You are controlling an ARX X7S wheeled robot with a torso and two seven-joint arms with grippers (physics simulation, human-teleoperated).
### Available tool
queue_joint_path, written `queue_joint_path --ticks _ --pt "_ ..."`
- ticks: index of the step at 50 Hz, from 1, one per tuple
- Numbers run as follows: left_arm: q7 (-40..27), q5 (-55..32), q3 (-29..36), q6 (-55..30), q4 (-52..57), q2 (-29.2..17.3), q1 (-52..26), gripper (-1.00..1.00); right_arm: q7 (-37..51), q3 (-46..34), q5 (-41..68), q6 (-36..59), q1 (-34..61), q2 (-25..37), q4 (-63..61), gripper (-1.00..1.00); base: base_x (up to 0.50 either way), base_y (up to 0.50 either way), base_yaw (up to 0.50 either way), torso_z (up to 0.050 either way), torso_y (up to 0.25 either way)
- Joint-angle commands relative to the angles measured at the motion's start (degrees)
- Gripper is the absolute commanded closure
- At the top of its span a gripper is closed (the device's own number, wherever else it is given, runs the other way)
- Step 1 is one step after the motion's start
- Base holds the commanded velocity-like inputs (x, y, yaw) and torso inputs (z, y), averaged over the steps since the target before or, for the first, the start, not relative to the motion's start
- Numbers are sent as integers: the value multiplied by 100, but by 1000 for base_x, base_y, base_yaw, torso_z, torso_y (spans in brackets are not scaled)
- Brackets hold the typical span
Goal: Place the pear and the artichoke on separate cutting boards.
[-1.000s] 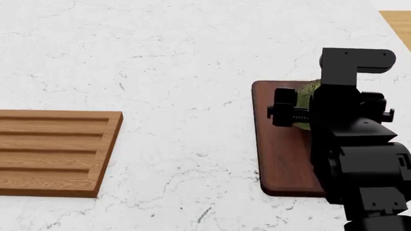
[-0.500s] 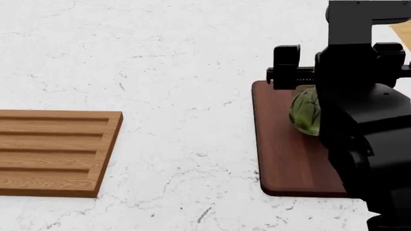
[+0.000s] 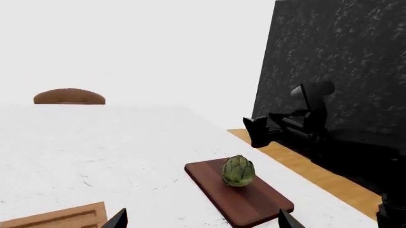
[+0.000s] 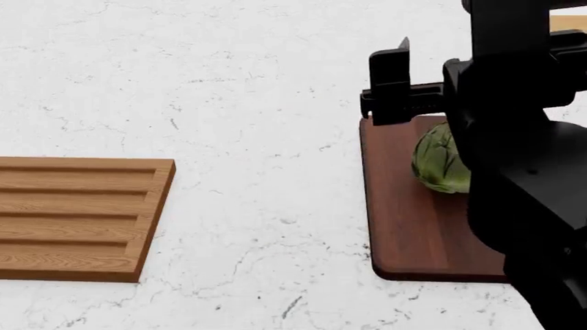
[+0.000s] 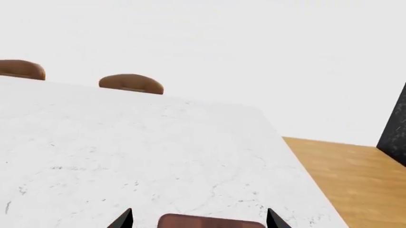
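Note:
The artichoke rests free on the dark reddish-brown cutting board at the table's right; both also show in the left wrist view, the artichoke on the board. My right gripper hangs open and empty above the board's far end, whose edge shows between its fingertips in the right wrist view. The light grooved cutting board lies empty at the left. My left gripper is open and empty, out of the head view. The pear is out of view.
The white marble table ends just right of the dark board, with wooden floor beyond. Chair backs stand at the far edge. A black wall stands behind my right arm.
My right gripper has lifted up and away from the artichoke, which stays on the dark board and now shows in part.

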Motion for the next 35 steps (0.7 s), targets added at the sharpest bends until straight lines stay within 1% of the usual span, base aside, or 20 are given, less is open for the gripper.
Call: queue_joint_path --ticks 1,4,7,10,13,14,16,18,20,21,25,28,30,35 --pt "-466 -865 -73 -423 114 278 275 -100 208 189 335 334 -212 83 -673 -100 0 0 0 0 0" --pt "-742 -976 -140 -790 114 301 395 -100 213 137 378 391 -256 92 -784 -100 0 0 0 0 0" --pt "-1170 -1167 -300 -1223 121 276 603 -100 227 125 406 376 -300 74 -890 -100 0 0 0 0 0" --pt "-1470 -1432 -311 -1285 124 372 509 -100 259 148 453 389 -363 66 -974 -100 0 0 0 0 0" --pt "-1983 -1753 -27 -1509 129 642 293 -100 299 201 510 430 -406 86 -1042 -100 0 0 0 0 0" --pt "-2267 -1791 142 -1741 128 642 240 -100 433 453 726 591 -467 -10 -1008 -100 0 0 0 0 0" --pt "-2706 -2103 262 -1740 130 921 65 -100 386 371 671 536 -511 80 -1113 -100 0 0 0 0 0" --pt "-3118 -2318 455 -2028 131 1297 200 -100 337 363 615 432 -615 141 -1090 -100 0 0 0 0 0" --pt "-3142 -2186 556 -2268 131 1296 427 -100 348 384 615 405 -678 157 -1106 -100 0 0 0 0 0" --pt "-3143 -2198 503 -2234 131 1472 481 -100 354 392 603 375 -736 164 -1104 -100 0 0 0 0 0" --pt "-3148 -2040 689 -2391 132 1627 609 -100 358 381 616 374 -731 149 -1097 -100 0 0 0 0 0" --pt "-3150 -1807 646 -2691 132 1908 991 -100 335 359 588 297 -820 153 -1087 -100 0 0 0 0 0" --pt "-3150 -1724 700 -2789 132 1926 1115 -100 329 329 580 285 -873 162 -1102 -100 0 0 0 0 0" --pt "-3151 -1669 1068 -2642 132 1840 864 -100 318 313 558 220 -967 174 -1086 -100 0 0 0 0 0"
